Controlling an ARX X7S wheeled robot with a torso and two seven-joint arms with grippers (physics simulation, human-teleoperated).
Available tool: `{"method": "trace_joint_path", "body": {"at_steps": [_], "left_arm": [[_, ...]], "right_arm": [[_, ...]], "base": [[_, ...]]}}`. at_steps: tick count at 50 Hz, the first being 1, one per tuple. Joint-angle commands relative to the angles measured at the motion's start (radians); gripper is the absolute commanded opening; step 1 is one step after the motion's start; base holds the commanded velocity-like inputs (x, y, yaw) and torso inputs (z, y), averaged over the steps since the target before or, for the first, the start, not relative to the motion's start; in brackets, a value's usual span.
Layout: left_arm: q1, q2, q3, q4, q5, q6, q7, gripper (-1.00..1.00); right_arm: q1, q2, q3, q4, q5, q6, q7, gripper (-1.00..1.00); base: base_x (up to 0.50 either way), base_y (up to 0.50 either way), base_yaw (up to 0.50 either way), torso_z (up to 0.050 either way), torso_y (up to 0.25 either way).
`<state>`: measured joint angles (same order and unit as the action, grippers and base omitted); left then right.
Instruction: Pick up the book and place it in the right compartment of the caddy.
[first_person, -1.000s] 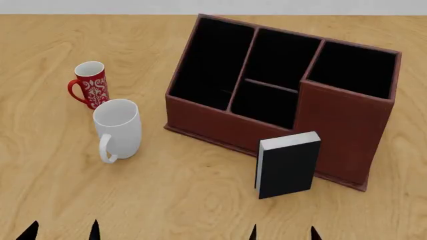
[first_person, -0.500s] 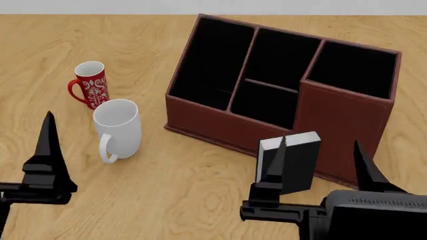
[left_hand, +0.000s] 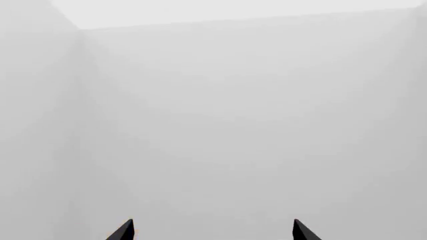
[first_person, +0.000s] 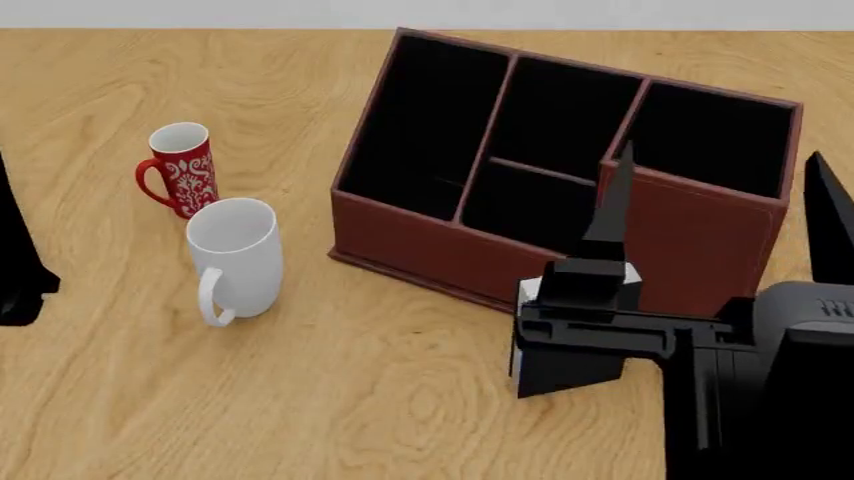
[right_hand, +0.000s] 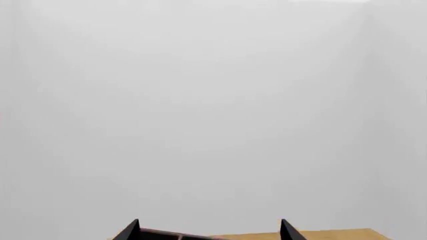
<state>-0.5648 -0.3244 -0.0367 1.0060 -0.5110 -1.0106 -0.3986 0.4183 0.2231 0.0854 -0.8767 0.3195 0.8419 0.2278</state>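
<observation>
My right claw (first_person: 721, 190) hangs spread and empty, pointing forward, not yet lined up above the upright book (first_person: 567, 362); the left claw's (left_hand: 212, 231) tips are spread too.

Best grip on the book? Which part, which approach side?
The book stands upright in front of the caddy, white page edges up. I'd come from above with the right claw, fingers spanning the two black covers near the top. The caddy wall close behind the book probably blocks an approach from that side.
</observation>
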Motion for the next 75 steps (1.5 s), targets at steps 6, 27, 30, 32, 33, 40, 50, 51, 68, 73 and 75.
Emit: {"method": "trace_joint_path", "body": {"at_steps": [6,27,30,32,33,40,50,51,68,73,75], "left_arm": [[-0.037,-0.053,0.010,0.024,-0.083,-0.016,-0.084,1.00],[-0.025,-0.077,0.025,0.009,-0.105,0.028,-0.111,1.00],[-0.025,-0.081,0.025,0.010,-0.112,0.030,-0.115,1.00],[-0.025,-0.083,0.024,0.010,-0.115,0.030,-0.118,1.00],[-0.025,-0.085,0.023,0.010,-0.117,0.032,-0.120,1.00],[-0.021,-0.092,0.024,0.009,-0.125,0.042,-0.129,1.00],[-0.018,-0.108,0.015,0.011,-0.142,0.055,-0.143,1.00],[-0.017,-0.109,0.014,0.011,-0.143,0.057,-0.144,1.00],[-0.003,-0.131,0.016,0.009,-0.160,0.085,-0.165,1.00],[-0.004,-0.137,0.018,0.008,-0.166,0.089,-0.172,1.00],[-0.004,-0.139,0.019,0.009,-0.169,0.089,-0.176,1.00]], "right_arm": [[0.032,0.019,0.011,-0.032,0.023,0.044,0.015,1.00],[0.021,0.026,0.002,-0.021,0.031,0.022,0.021,1.00],[0.020,0.027,-0.001,-0.021,0.032,0.019,0.022,1.00],[0.019,0.029,-0.003,-0.022,0.033,0.019,0.023,1.00],[0.019,0.029,-0.004,-0.023,0.034,0.019,0.023,1.00],[0.028,0.034,-0.014,-0.022,0.034,0.021,0.028,1.00],[0.040,0.035,-0.031,-0.026,0.038,0.028,0.037,1.00],[0.041,0.036,-0.031,-0.026,0.039,0.029,0.038,1.00],[0.043,0.043,-0.039,-0.033,0.051,0.034,0.048,1.00],[0.038,0.044,-0.036,-0.036,0.053,0.019,0.049,1.00],[0.037,0.044,-0.038,-0.034,0.053,0.016,0.049,1.00]], "base": [[0.21,-0.09,0.00,0.000,0.000],[0.25,-0.13,0.00,0.000,0.000],[0.24,-0.19,0.00,0.000,0.000],[0.25,-0.20,0.00,0.000,0.000],[0.24,-0.19,0.00,0.000,0.000],[0.24,-0.17,0.00,0.000,0.000],[0.24,-0.09,0.00,0.000,0.000],[0.24,-0.06,0.00,0.000,0.015],[0.24,-0.07,0.00,0.000,0.000],[0.09,-0.02,0.00,0.000,0.002],[0.01,0.00,0.00,0.000,0.000]]}}
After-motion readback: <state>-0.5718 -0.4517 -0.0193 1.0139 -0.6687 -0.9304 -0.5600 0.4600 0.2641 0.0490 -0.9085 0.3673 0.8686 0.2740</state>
